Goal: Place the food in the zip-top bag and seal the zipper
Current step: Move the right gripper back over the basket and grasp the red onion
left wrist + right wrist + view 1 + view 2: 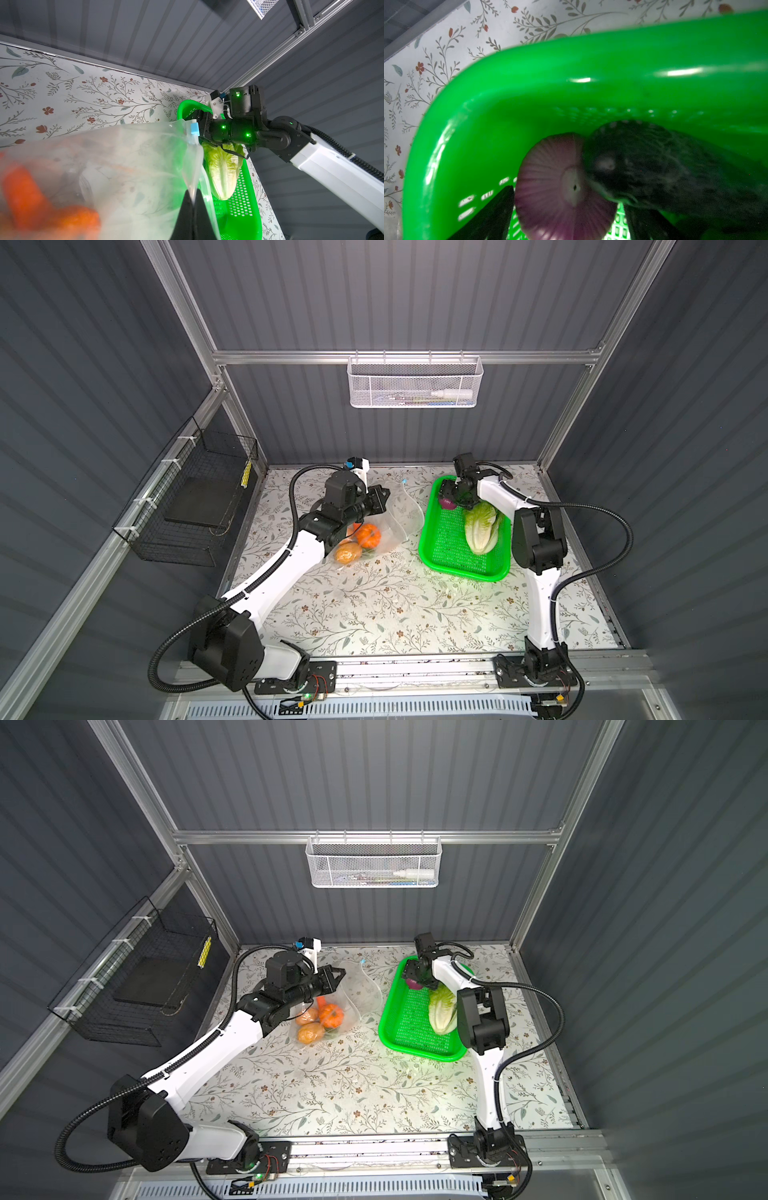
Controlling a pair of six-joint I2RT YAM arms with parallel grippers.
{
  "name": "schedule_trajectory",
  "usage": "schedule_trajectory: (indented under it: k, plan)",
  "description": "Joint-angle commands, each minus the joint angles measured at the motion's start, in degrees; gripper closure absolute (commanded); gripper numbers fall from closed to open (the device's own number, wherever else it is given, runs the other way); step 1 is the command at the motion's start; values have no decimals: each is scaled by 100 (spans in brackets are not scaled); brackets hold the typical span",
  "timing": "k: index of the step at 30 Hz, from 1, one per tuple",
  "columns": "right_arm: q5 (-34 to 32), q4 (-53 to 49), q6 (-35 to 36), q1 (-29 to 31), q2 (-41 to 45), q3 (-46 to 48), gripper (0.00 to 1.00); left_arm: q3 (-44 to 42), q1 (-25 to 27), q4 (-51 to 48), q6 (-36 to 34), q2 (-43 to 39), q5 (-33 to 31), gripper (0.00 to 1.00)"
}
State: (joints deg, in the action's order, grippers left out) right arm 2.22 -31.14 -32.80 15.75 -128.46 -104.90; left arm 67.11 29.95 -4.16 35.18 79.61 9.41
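Note:
The clear zip-top bag point(399, 514) point(365, 990) lies left of middle, with its light-blue zipper slider point(194, 129) at the mouth's far end. My left gripper point(384, 499) point(192, 199) is shut on the bag's mouth edge and holds it up. Inside the bag are the pumpkin point(368, 536), a potato-like lump point(348, 552) and the carrot point(321, 1002). The cabbage point(482, 531) lies in the green basket point(426, 531). In the basket's far corner my right gripper point(451, 499) point(566, 199) stands open, its fingers on either side of the purple onion point(550, 207). The dark eggplant point(664, 166) touches the onion.
A black wire basket point(187, 506) hangs on the left wall. A white mesh basket point(415, 381) hangs on the back wall. The floral table point(395, 605) stretches toward the front. The green basket's wall point(571, 62) rises close round the right gripper.

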Motion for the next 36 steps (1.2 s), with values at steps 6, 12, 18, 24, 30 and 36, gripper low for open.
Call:
schedule_trajectory:
  k: [6,12,18,24,30,36]
  plan:
    - [13,71,-49,15,-118,103,16,2,37,56,-19,-118,-36,100]
    - [-20,73,-71,12,-188,133,18,12,36,40,-20,-133,-45,100]
    - [-46,229,-78,7,-50,272,31,39,36,30,-29,-122,-45,100]
    - [-90,419,-88,7,349,538,35,48,37,30,-39,-104,-45,100]
    - [-6,630,-95,-2,865,961,35,48,36,38,-45,-105,-40,100]
    - [245,832,-53,-28,1469,1489,36,26,37,21,-40,-113,-36,100]
